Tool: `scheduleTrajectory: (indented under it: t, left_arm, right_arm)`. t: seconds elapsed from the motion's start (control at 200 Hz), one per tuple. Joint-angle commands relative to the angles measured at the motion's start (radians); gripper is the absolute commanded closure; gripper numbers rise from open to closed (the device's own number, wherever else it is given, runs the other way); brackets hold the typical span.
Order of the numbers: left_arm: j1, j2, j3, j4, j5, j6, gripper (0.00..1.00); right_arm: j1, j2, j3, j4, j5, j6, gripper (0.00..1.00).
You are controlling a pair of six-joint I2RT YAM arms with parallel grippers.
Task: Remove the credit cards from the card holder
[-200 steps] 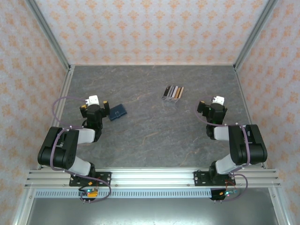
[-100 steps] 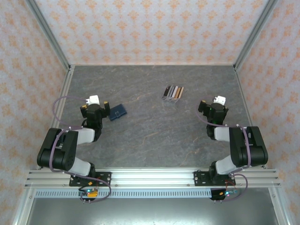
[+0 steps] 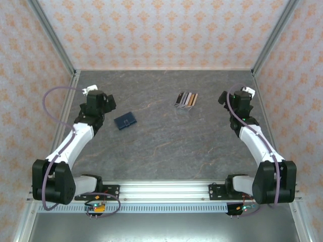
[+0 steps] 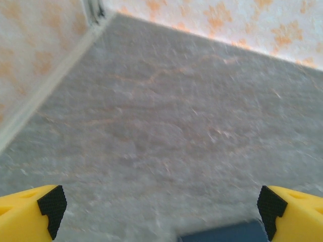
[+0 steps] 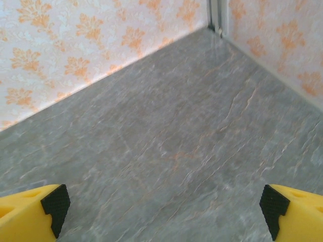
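Two sets of jaws are seen spread wide, with nothing held in either. The left jaws hang just beyond the holder (image 3: 125, 120), toward the left wall; the right jaws hang well apart from it, near the right wall. The holder lies flat and shut on the desk (image 3: 166, 151), left of centre. In the left wrist view a strip of its blue edge (image 4: 222, 236) is caught at the bottom, between the black pads (image 4: 52, 204). A striped cluster (image 3: 185, 100) lies farther back, well apart from the holder.

The step in hand is judged to be the approach. The left jaws would best be drawn back over the holder and lowered squarely, one pad at each long edge, since so thin a thing is easily pushed along the desk rather than gripped. The cover would have to be opened first. One half could then be pinned by one arm while the cards are drawn out by the other.
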Motion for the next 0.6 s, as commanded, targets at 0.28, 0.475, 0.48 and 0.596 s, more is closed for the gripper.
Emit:
scheduleTrajectory:
  t: [0.28, 0.475, 0.48, 0.596]
  left_arm:
    - [-0.058, 0.340, 0.301, -0.424, 0.265, -0.148, 0.02]
    - [-0.089, 0.499, 0.385, -0.447, 0.300, -0.186, 0.07]
    - [-0.090, 0.503, 0.388, -0.447, 0.301, -0.186, 0.07]
    - [-0.104, 0.575, 0.429, -0.459, 0.302, -0.199, 0.08]
  right_arm:
    - [0.125, 0.119, 0.024, -0.175, -0.234, 0.105, 0.01]
    - [0.189, 0.141, -0.004, -0.127, -0.250, 0.135, 0.00]
    - [0.190, 0.141, -0.004, -0.126, -0.250, 0.135, 0.00]
    - [0.216, 0.158, -0.011, -0.107, -0.241, 0.132, 0.00]
